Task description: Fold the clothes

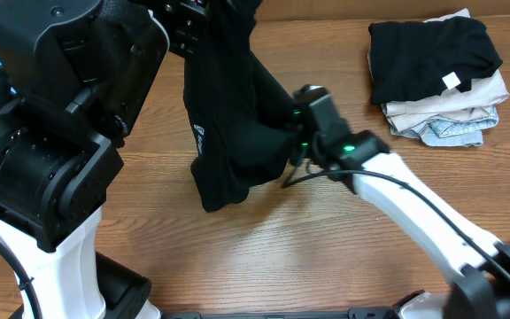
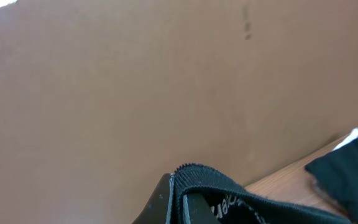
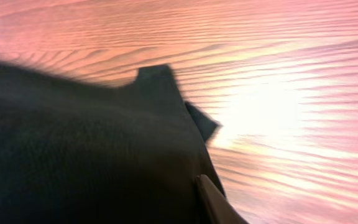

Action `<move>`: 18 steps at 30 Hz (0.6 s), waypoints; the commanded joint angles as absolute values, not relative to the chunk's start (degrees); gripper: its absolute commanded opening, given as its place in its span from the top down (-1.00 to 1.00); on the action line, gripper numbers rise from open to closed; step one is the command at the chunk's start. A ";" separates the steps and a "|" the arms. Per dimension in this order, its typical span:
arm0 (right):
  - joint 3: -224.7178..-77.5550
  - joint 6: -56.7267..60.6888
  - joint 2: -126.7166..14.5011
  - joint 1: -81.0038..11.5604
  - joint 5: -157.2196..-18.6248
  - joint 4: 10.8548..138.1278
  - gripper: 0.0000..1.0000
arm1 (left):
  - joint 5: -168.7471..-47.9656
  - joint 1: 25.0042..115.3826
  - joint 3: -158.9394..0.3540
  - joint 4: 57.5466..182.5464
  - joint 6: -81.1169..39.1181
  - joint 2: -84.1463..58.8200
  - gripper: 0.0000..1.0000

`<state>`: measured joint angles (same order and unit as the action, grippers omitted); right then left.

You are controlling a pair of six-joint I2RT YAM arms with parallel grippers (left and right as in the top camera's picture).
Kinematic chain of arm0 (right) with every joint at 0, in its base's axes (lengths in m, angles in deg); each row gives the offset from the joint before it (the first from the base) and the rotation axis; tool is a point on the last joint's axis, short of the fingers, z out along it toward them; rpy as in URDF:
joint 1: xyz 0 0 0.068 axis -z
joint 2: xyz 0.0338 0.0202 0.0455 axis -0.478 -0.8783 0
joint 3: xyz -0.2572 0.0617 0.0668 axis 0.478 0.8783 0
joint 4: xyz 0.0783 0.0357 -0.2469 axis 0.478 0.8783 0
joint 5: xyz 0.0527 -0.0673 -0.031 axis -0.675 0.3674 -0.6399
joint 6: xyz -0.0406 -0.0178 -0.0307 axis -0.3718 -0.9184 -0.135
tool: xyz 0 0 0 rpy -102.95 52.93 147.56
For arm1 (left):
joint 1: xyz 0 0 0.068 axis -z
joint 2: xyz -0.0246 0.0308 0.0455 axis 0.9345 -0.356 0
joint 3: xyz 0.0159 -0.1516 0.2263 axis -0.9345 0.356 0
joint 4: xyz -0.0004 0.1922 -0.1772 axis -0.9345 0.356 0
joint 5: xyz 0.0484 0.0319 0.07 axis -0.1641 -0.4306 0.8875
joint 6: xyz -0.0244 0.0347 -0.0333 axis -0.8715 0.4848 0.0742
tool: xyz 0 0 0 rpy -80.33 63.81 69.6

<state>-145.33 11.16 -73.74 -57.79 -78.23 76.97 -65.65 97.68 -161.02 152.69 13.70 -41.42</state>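
Overhead shows two arms, one loose black T-shirt (image 1: 233,133) and one stack of folded clothes (image 1: 436,75) on the wooden table (image 1: 282,257). The stack sits at 2 o'clock, with a black piece on top, pale cream cloth under it and a light blue piece at the bottom.

The T-shirt hangs from 12 o'clock down to the table's centre, where its lower end hangs above the wood. One small patch of white logo lettering (image 1: 198,137) shows on its 9 o'clock side.

The left arm (image 1: 51,133) stands tall at 9 o'clock, reaching toward 12. On its wrist view, the left gripper (image 2: 179,196) is clamped on the shirt's ribbed collar.

The right arm (image 1: 423,208) stretches in low from 5 o'clock. The right gripper (image 1: 292,146) is pressed into the shirt's 3 o'clock side. Black cloth fills its wrist view beside one finger (image 3: 216,199), and I cannot tell whether this pincer has hold of the fabric.
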 commanded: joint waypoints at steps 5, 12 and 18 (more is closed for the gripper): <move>-154.32 5.74 -58.85 -49.81 -77.14 87.77 0.70 | -59.05 96.17 -161.58 155.68 12.87 -40.52 0.92; -160.90 2.99 -50.22 -46.10 -77.14 97.82 0.71 | -53.63 90.23 -161.58 157.80 12.76 -37.77 0.91; -163.54 3.36 -44.82 -45.84 -80.44 100.14 0.73 | -60.90 89.83 -161.58 158.13 12.21 -34.97 0.91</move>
